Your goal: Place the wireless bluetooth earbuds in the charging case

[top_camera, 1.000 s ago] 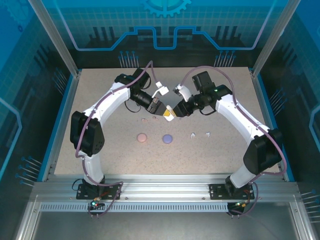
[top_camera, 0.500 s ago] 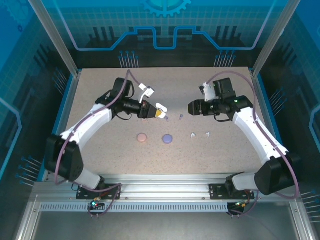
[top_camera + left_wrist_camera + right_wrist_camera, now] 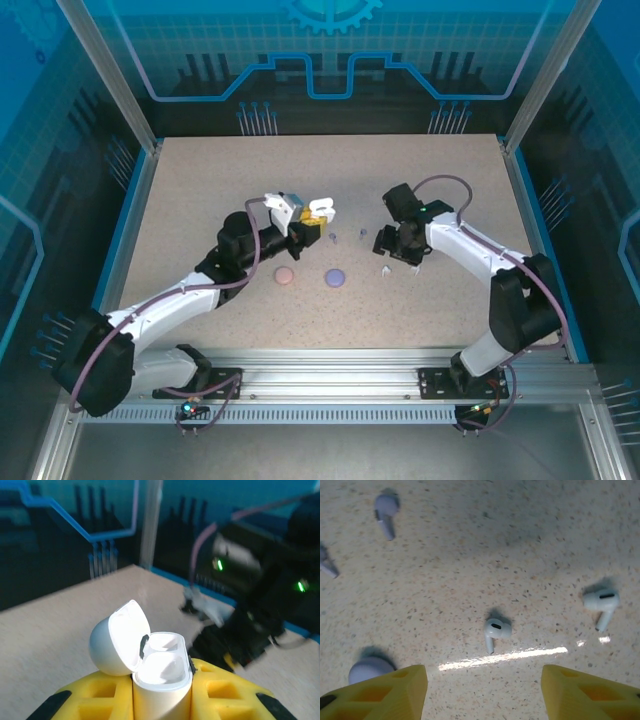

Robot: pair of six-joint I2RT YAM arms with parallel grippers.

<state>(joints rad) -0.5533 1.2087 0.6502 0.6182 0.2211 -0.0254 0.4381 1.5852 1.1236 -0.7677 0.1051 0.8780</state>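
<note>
Pick-up step by the looks of it: the case (image 3: 162,667), lid open, is gripped in the left hand (image 3: 161,700) up off the table (image 3: 470,555), the right hand (image 3: 487,692) is held open over a white bud (image 3: 496,631) lying there, so lowering and closing on it is called for next.

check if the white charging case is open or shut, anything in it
Open and empty. The white charging case, clamped in the left pincer, has its lid swung back, and both wells inside look bare.
</note>
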